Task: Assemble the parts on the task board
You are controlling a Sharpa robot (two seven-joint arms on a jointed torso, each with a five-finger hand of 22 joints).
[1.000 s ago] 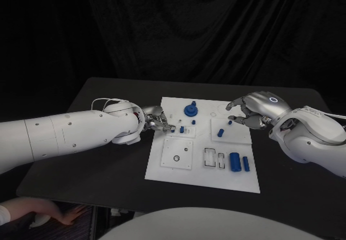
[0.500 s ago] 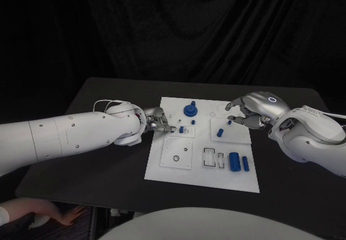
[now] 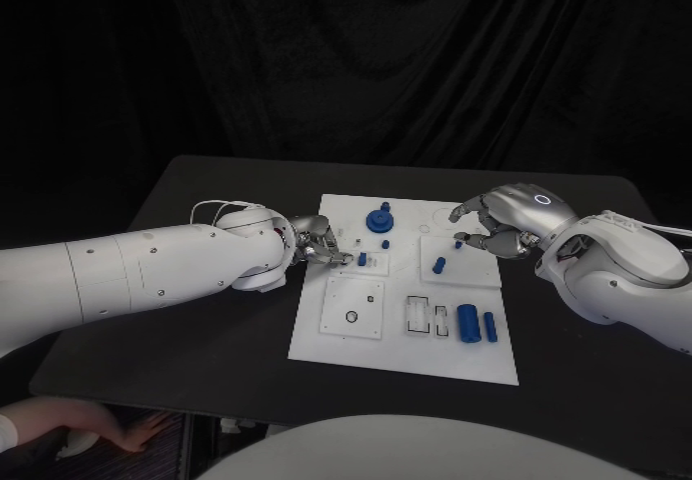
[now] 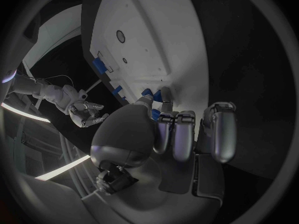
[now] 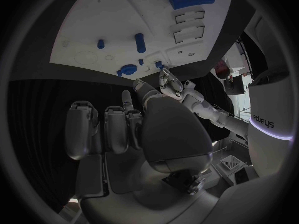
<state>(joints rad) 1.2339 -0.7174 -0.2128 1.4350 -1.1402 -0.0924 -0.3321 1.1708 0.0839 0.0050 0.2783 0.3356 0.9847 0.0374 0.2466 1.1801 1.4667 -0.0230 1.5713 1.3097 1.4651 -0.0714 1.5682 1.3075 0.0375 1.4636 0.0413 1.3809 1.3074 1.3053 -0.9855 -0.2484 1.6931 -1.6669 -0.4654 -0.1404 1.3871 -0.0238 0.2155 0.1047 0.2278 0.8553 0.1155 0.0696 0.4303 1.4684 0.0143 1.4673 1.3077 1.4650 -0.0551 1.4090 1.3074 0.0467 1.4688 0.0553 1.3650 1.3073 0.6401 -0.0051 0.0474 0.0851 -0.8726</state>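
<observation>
Head view: the white board (image 3: pixel 335 345) lies mid-frame on the black surface (image 3: pixel 188 330), with bare margins around it. The left hand (image 3: pixel 320 243) pinches a small blue peg (image 3: pixel 362 259) at the board's left edge. The right hand (image 3: pixel 490 225) hovers at centre right, fingers curled around nothing.

Left wrist view: fingers (image 4: pixel 163 129) meet on the peg (image 4: pixel 147 92).

Right wrist view: "sharpa" is printed on the arm (image 5: pixel 268 79).

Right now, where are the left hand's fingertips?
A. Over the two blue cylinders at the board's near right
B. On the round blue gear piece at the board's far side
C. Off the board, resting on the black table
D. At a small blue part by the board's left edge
D: in the head view the left hand reaches in over the board's left edge, fingertips at a small blue part.
</observation>
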